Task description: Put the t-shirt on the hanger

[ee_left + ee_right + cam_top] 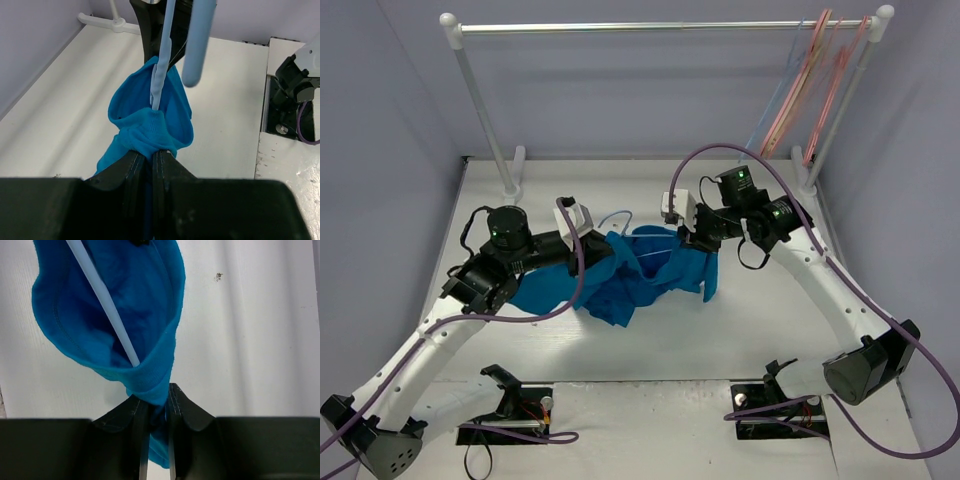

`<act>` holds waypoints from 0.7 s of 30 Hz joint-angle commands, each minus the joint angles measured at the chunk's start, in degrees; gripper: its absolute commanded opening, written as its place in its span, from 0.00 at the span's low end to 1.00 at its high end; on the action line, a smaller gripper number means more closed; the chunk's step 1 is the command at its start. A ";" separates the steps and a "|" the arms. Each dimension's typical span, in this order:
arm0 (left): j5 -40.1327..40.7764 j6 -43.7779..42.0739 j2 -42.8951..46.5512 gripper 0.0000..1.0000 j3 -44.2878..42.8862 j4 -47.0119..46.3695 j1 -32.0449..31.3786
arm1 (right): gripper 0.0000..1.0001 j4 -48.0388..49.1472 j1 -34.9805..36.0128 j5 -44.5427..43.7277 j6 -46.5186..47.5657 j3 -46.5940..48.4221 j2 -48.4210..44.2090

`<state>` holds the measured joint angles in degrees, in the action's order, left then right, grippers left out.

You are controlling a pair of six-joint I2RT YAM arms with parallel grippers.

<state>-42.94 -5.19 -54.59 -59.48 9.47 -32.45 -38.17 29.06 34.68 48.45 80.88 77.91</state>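
The bright blue t-shirt [625, 275] is held bunched above the white table between both arms. My left gripper [600, 250] is shut on a fold of the t-shirt [150, 130], pinched between its black fingertips [151, 154]. My right gripper [698, 242] is shut on another edge of the t-shirt [125, 315], with cloth hanging down between its fingers [155, 401]. The thin light-blue hanger [617, 217] runs into the cloth. Its wire [161, 65] enters the fabric opening in the left wrist view. In the right wrist view the wire [102, 295] passes inside the sleeve-like fold.
A garment rack with a metal rail [660, 27] stands at the back of the table. Pink and salmon hangers [812, 80] hang at its right end. Its foot [515, 180] stands at the back left. Two black mounts [515, 410] sit at the near edge.
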 commanded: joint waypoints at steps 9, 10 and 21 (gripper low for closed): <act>-7.69 -1.31 -3.07 0.00 -4.06 0.28 -0.60 | 0.26 7.06 1.00 10.15 -2.92 1.30 -2.32; -7.60 -1.57 -3.07 0.00 -4.06 0.37 -0.60 | 0.25 6.62 1.00 10.32 -2.74 1.38 -2.24; -6.90 -3.07 -3.51 0.00 -5.46 1.69 -0.51 | 0.19 4.42 1.00 9.53 -1.69 0.68 -1.62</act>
<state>-46.72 -6.44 -58.81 -60.84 13.85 -32.51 -36.99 30.06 42.94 47.18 80.86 77.80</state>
